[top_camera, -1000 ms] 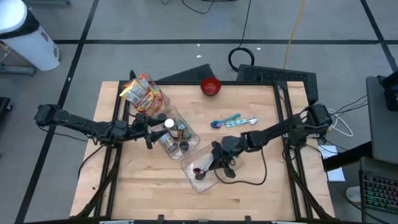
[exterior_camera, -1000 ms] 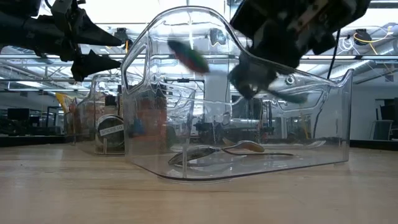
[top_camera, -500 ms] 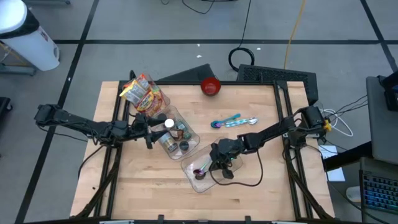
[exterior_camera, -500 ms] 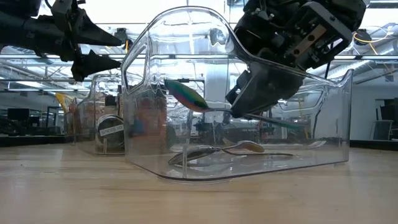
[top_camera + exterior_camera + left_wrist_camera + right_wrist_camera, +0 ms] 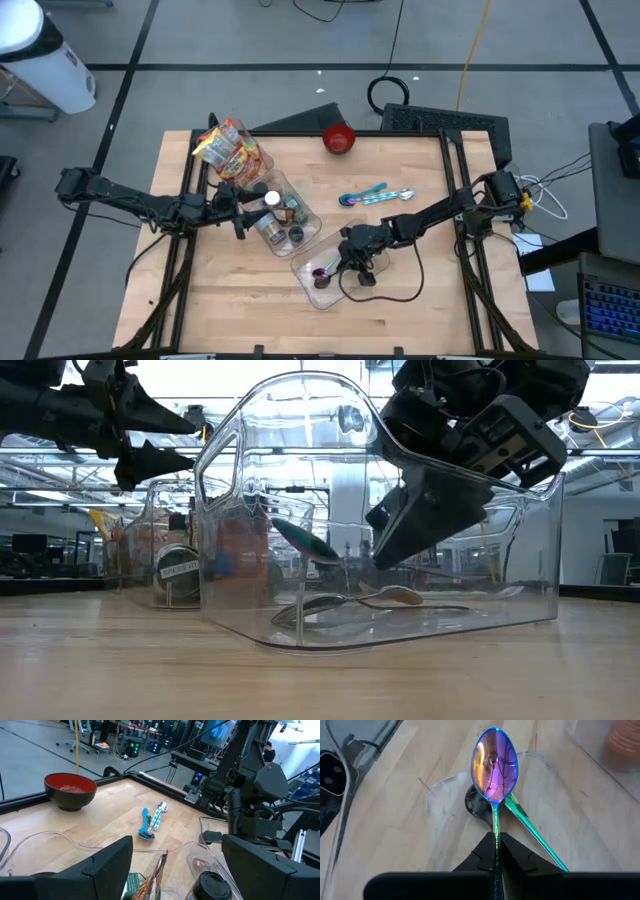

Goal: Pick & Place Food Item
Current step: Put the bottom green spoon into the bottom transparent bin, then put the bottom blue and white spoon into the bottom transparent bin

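High view: the right gripper has come down since a second ago and now hangs over the clear bin near the front centre, its jaws clenched on an iridescent spoon whose bowl points into the bin. The left gripper has not shifted; it sits at the second clear bin of jars with its jaws released and nothing between them. Three more spoons lie together on bare wood right of centre, a red bowl stands at the far edge, and a snack bag lies at the far left. The front strip of the desk is free wood.

Low view: the spoon has dropped from near the bin's upper rim to low inside it, just above a spoon already lying on the bin floor. The right gripper tilts down behind the bin wall. A jar in the far bin bears a label too small to read.

Left wrist view: the jaws frame the loose spoons, well apart from each other, with the red bowl off to the left. A printed packet shows, but its writing is illegible.

Right wrist view: the spoon is pinched by its handle, bowl outward, over a second spoon crossing beneath it in the bin.
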